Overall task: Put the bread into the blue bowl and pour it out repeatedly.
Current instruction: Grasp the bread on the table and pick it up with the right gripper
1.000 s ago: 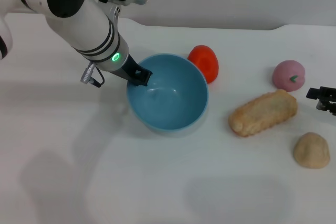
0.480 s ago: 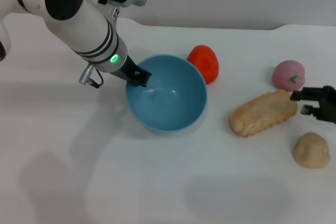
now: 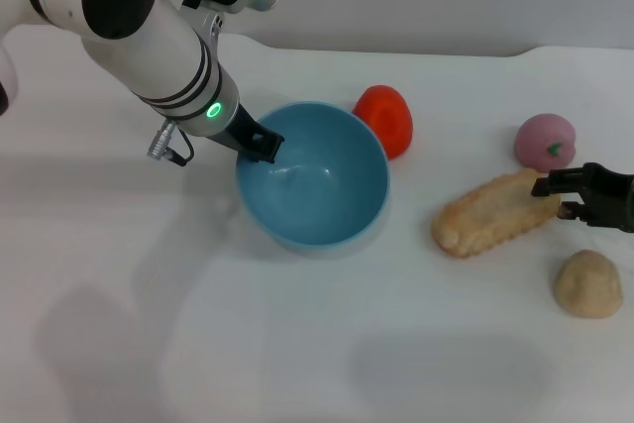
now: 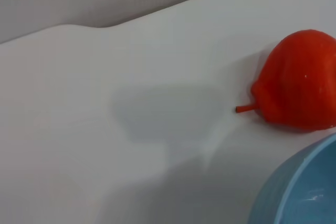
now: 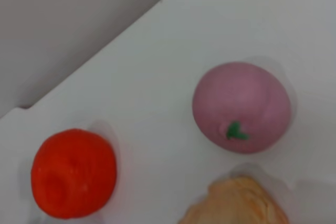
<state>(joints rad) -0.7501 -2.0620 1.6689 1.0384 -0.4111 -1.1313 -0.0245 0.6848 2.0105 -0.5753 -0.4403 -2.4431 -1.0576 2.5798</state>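
From the head camera I see the whole bench (image 3: 297, 364): my left tool (image 3: 260, 144) sits at the far-left rim of the blue bowl (image 3: 313, 187), its dark tip clenched over the rim with one part inside the wall. The bowl is light blue, smooth and glossy, upright, with nothing in it. My right tool (image 3: 561, 197) comes in from the right edge, its two dark fingers spread and released, straddling the far right end of the bread (image 3: 493, 213); I cannot tell whether they touch it. The bread lies flat on the bench to the right of the bowl and apart from it, a long tan-orange loaf with a ridged edge, tilted so its right end points away from me.

The left wrist camera shows only the bowl's rim and the red fruit (image 4: 297, 80), with a thin stem that the head view does not reveal. The right wrist camera shows the green leaf on the pink fruit (image 5: 241, 107) plainly, and just the tip of the bread. A round beige lump (image 3: 587, 284) appears in the head view alone.

I read no writing anywhere.
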